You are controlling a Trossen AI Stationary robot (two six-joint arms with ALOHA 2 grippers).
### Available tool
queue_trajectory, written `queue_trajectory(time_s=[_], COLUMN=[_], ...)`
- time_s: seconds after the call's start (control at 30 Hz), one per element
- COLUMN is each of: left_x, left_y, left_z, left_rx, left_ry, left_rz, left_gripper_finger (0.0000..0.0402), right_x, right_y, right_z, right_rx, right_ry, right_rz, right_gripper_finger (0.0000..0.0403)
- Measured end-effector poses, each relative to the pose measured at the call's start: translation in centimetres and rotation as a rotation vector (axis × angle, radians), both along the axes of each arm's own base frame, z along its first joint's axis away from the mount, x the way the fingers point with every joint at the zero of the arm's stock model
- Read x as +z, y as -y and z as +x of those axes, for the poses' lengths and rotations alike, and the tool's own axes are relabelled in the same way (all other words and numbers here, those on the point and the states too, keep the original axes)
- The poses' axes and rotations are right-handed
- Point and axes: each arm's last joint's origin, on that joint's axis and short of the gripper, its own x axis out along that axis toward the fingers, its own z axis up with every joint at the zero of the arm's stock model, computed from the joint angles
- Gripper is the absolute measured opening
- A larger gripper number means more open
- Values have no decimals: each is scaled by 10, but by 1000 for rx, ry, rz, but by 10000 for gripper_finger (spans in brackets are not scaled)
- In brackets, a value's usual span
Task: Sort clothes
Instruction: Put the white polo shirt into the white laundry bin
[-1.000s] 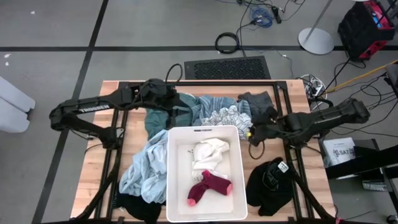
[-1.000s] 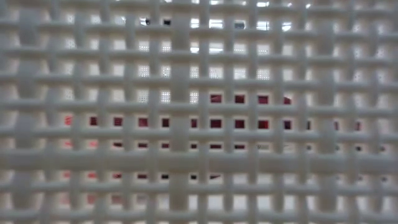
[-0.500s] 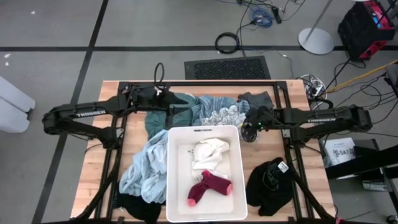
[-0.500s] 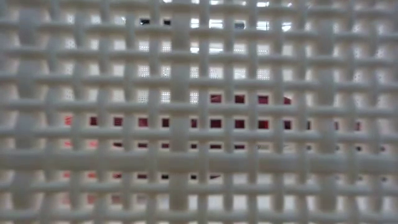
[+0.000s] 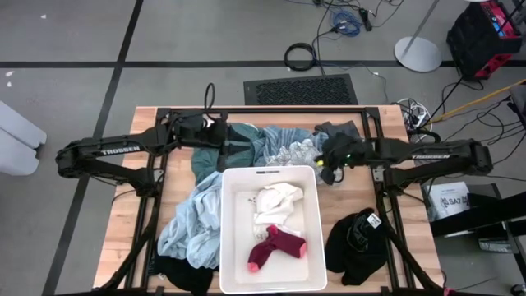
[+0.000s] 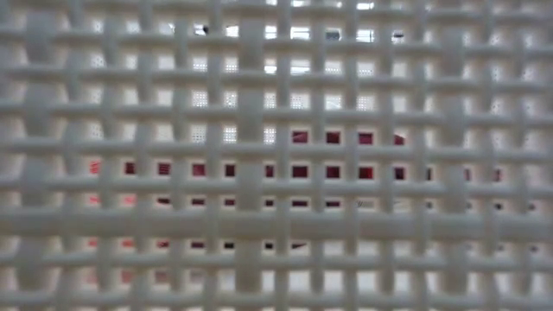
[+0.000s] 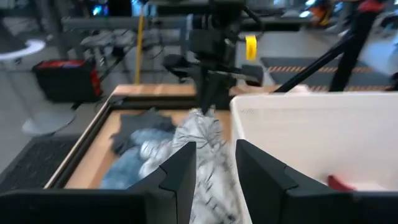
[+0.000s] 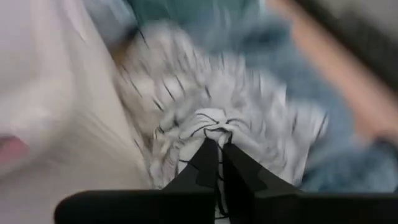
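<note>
striped garment (image 8: 211, 118) | pinched in right tool (image 8: 214, 163) | beside bin (image 5: 272, 174)

This was a robotics lab or workshop. A wooden table (image 5: 156, 177) with a black metal frame stood on a grey concrete floor (image 5: 66, 33) marked with dark tape lines. Loose cables (image 5: 345, 16) lay coiled on the floor beyond the table's far edge, beside a black floor mat (image 5: 300, 89). A red and black equipment case (image 5: 485, 33) sat at the far right.
</note>
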Motion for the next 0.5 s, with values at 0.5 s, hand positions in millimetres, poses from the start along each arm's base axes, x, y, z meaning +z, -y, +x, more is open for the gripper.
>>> queue_trajectory(time_s=[0.5], left_x=[16], left_y=[2], left_z=[12], left_rx=[-101], left_ry=[221], left_rz=[-15], left_gripper_finger=[122], right_x=[199], right_y=[-3], right_z=[-27], right_rx=[136], right_ry=[549], right_rz=[-389], right_gripper_finger=[0])
